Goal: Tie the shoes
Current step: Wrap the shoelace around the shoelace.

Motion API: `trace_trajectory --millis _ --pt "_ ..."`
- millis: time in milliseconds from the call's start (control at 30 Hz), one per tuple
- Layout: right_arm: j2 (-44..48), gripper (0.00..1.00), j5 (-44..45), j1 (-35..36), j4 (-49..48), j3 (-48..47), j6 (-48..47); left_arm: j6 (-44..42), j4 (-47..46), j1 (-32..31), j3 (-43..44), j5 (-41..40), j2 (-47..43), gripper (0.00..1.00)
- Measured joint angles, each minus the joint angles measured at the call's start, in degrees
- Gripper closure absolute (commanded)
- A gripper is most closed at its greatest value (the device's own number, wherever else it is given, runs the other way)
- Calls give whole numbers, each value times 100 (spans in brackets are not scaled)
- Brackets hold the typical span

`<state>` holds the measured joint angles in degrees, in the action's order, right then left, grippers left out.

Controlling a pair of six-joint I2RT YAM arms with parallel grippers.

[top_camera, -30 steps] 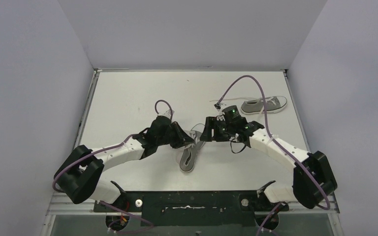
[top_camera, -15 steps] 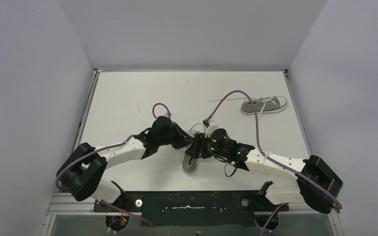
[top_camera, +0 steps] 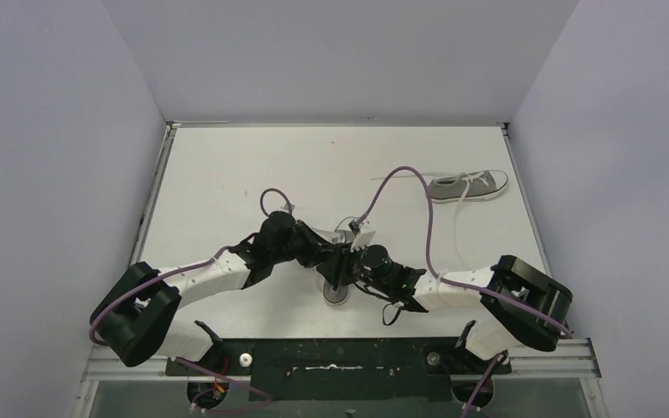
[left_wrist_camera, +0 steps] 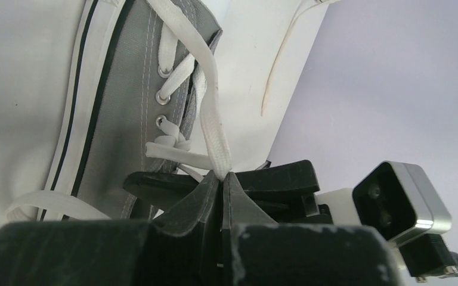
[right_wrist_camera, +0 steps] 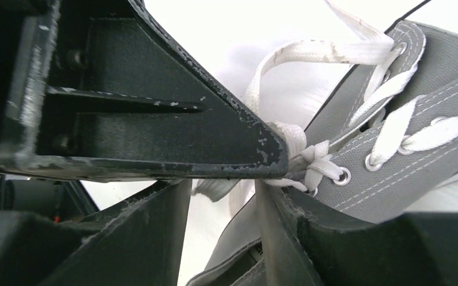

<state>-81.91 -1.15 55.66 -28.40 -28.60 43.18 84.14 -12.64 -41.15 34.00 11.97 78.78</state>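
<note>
The near shoe (top_camera: 336, 296) of the grey pair is set on the white table (top_camera: 226, 174) close to the middle of its near edge, and it is largely covered from above by the two arms that meet over it. The left gripper (left_wrist_camera: 222, 179) is seen pressed fully shut, with a flat white lace (left_wrist_camera: 210, 113) pinched between its fingertips. From that pinch the lace is drawn up taut across the eyelets of the shoe's grey upper. The right gripper (right_wrist_camera: 220, 186) is held partly apart, at a middling width. Its fingers (right_wrist_camera: 286, 238) are placed just below the tip of the left gripper, and a slack strand of lace is seen lying in the gap between them. Whether either finger is touching that strand cannot be told, since the spot is crowded and in shadow. Just beside the two tips a small knot (right_wrist_camera: 311, 159) of lace is bunched at the topmost eyelets. A loose loop is arched above the knot from the same side of the shoe. The white sole edge, with its dark stripe, is shown along the shoe's flank in the left wrist view. The far shoe (top_camera: 468, 185) is set well apart, beside the right edge of the table towards the far right corner. It is untouched by either arm, and its laces are trailed loose over the table.
</note>
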Motion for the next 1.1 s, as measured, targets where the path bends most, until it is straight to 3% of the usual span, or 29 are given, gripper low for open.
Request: trace_trajectory --millis 133,200,333,467,633,867,900,1000,1100 --pt "-546 79 229 144 -1283 319 -374 70 -33 7 -55 76 -7 100" --pt "-822 97 278 173 -1753 380 -511 74 -31 13 -68 85 -9 100" --pt "-855 100 293 175 -1897 396 -595 57 -4 61 -87 109 -109 100" --pt "632 100 190 72 188 271 -232 -225 227 190 -81 273 -251 100" --pt "2503 100 -334 -131 3165 -901 -11 -713 503 356 70 487 -271 100" --pt "2345 100 -699 -846 5768 -2308 -874 -957 509 365 114 629 -120 100" --pt "2229 98 -680 -973 5954 -2396 -1027 -966 516 365 122 647 -92 100" --pt "1799 67 -750 -1388 6264 -2531 -1641 -973 529 348 166 664 -26 100" --pt "1473 50 -1082 -1464 6179 -2479 -2057 -968 535 319 186 645 -22 100"
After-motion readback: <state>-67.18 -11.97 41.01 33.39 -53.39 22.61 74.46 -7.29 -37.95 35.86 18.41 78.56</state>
